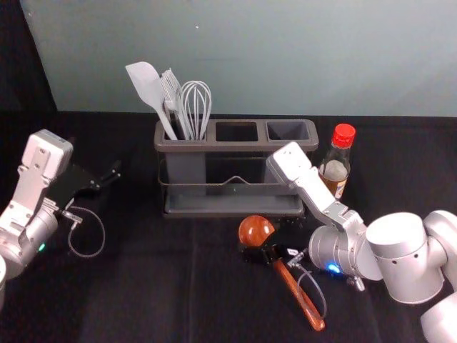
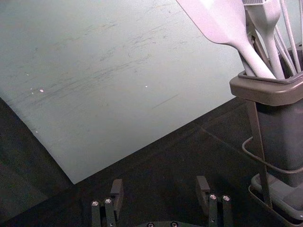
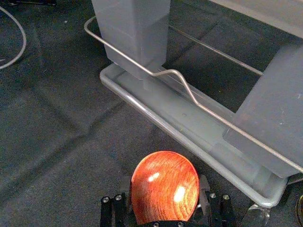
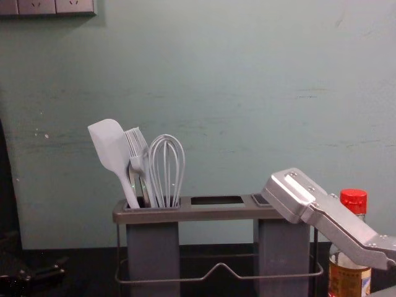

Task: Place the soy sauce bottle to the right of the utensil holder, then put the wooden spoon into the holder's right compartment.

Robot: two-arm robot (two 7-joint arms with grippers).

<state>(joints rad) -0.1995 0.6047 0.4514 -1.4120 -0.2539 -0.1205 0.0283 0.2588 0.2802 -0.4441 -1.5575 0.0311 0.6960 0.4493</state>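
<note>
- Spoon (image 1: 300,296) and bottle (image 1: 334,170) framed the job: the bottle stood upright just to the right of the holder (image 1: 235,146), so that half looked done, while the spoon lay aslant on the bench (image 1: 143,286) before the holder.
- Right arm (image 1: 403,250): it reached in close beside the bottle, so the lift called for a careful path, lest a link knock the bottle over.
- Left gripper (image 2: 159,184): it hovered off to the holder's left, fingers wide, best left parked there.
- Right gripper (image 3: 164,182): it was down at the spoon, its fingers closed on either side of the bowl end. A good grip wanted them centred on the neck, and closed evenly so the handle would not roll.
- Right compartment (image 1: 288,131): it sat at the back of the reach. The spoon needed raising well above the rim, then turning handle down, before being lowered straight.
- Rail (image 3: 151,73): this thin wire ran across the holder's front, where a handle lifted too little or too early forward could catch.
</note>
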